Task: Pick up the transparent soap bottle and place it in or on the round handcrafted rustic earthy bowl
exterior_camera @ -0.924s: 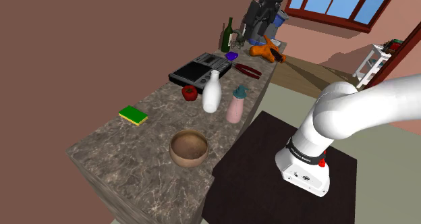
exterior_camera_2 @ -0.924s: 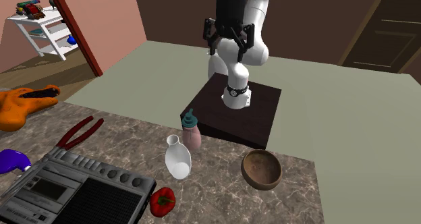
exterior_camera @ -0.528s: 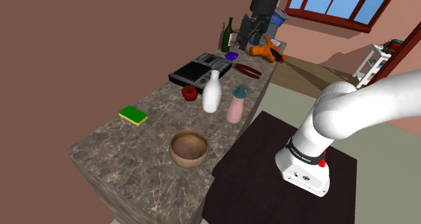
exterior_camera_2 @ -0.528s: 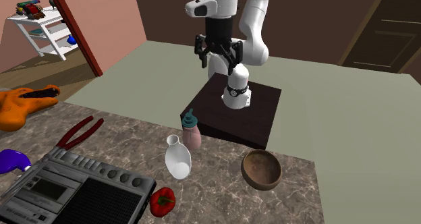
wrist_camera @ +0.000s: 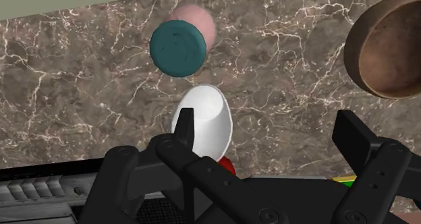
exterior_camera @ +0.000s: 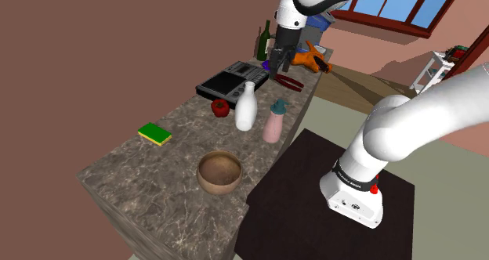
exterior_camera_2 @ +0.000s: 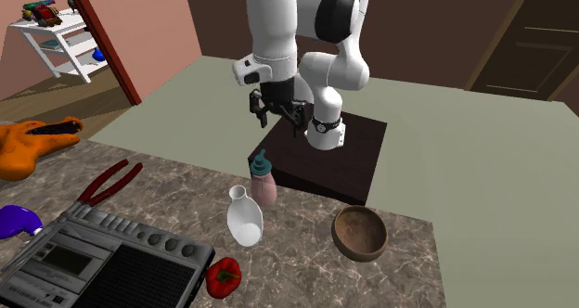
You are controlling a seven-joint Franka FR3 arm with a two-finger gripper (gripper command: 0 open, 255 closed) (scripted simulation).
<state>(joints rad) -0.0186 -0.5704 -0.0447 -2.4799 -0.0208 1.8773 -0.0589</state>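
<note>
The soap bottle is pale pink with a teal cap and stands upright near the counter edge that faces the stand. It also shows as the bottle and from above as the teal cap. The round brown bowl rests on the counter closer to the shoulder camera, seen again as the bowl and the bowl. My gripper hangs open well above the counter, roughly over the bottle and the white vase. Nothing is between the fingers of the gripper or the gripper.
A white vase stands right beside the bottle, with a red pepper behind it. A green sponge, a black radio, red pliers and an orange tool lie along the marble counter. The dark stand adjoins it.
The arm has swung down and toward the counter. The open gripper now hangs lower, over the bottle and vase. Nothing on the counter has moved.
</note>
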